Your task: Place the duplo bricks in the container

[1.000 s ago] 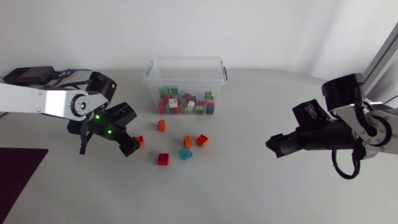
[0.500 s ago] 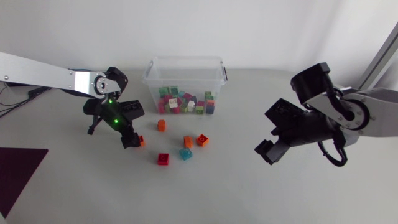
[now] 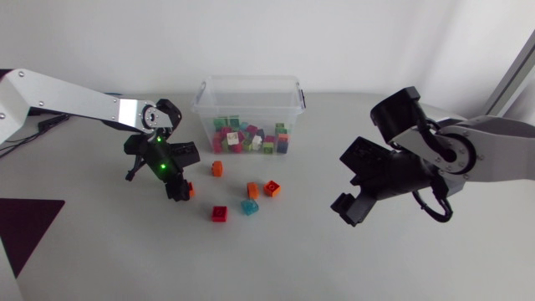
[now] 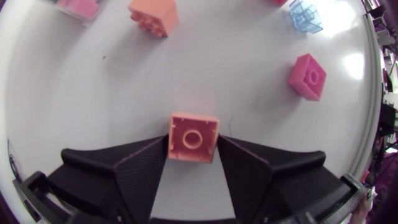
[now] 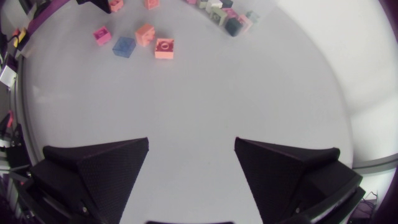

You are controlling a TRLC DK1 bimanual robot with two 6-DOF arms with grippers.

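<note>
An orange brick (image 4: 193, 137) rests on the table, and both fingers of my left gripper (image 3: 180, 191) press its sides. Left of the clear container (image 3: 248, 84), the gripper points down at the table. The container holds several coloured bricks. Loose bricks lie in front of it: an orange one (image 3: 217, 169), two more orange ones (image 3: 252, 191) (image 3: 272, 188), a red one (image 3: 220, 214) and a translucent blue one (image 3: 249, 206). Right of the bricks, my right gripper (image 3: 347, 209) stands open over bare table, nothing between its fingers (image 5: 112, 158).
A dark purple mat (image 3: 25, 230) lies at the front left corner. In the right wrist view the loose bricks (image 5: 164, 48) lie well ahead of the gripper. The table's right edge (image 5: 373, 163) curves close beside it.
My left gripper has slid a little right and shut on the orange brick. My right arm has swung leftward toward the middle, its gripper lower and still open.
</note>
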